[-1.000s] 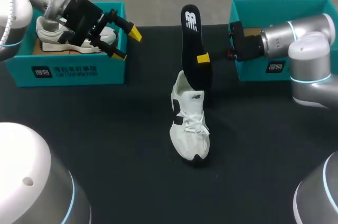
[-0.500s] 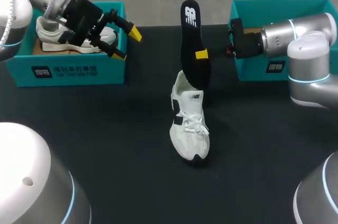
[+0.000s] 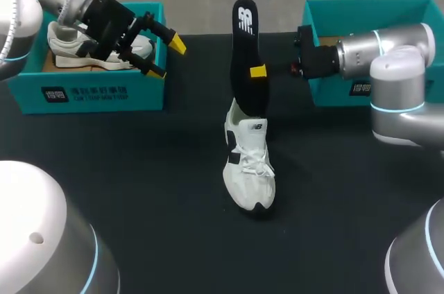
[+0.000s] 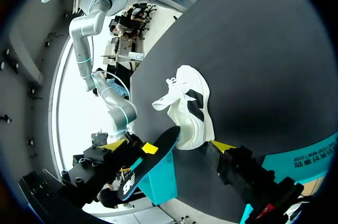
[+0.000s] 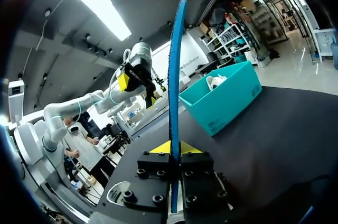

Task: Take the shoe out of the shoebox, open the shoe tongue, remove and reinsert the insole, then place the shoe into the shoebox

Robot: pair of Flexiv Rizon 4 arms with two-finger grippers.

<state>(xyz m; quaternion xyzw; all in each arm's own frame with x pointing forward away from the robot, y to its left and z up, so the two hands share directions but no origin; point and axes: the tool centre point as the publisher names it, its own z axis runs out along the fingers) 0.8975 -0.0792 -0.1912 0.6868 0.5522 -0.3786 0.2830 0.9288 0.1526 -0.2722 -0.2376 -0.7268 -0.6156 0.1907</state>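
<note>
Nearest the robot, a white lace-up trainer with black side patches (image 3: 248,169) is being left standing on the black bench (image 3: 139,183), toe toward the robot and outside both boxes. Just behind it, a long black foam insole (image 3: 244,65) is being held upright with its lower end at the trainer's heel opening, probably to line it up with the shoe's mouth. Whether it is inside cannot be told. It is being pinched at mid-length by the right gripper (image 3: 257,72), a yellow tip pressed on each face. Farther back, the left gripper (image 3: 166,57) is being held spread and empty over a teal cardboard shoebox (image 3: 97,93) carrying a second white trainer (image 3: 66,44), seemingly parked clear of the work. Another teal shoebox (image 3: 374,4) is being partly hidden by the right arm (image 3: 368,55).
</note>
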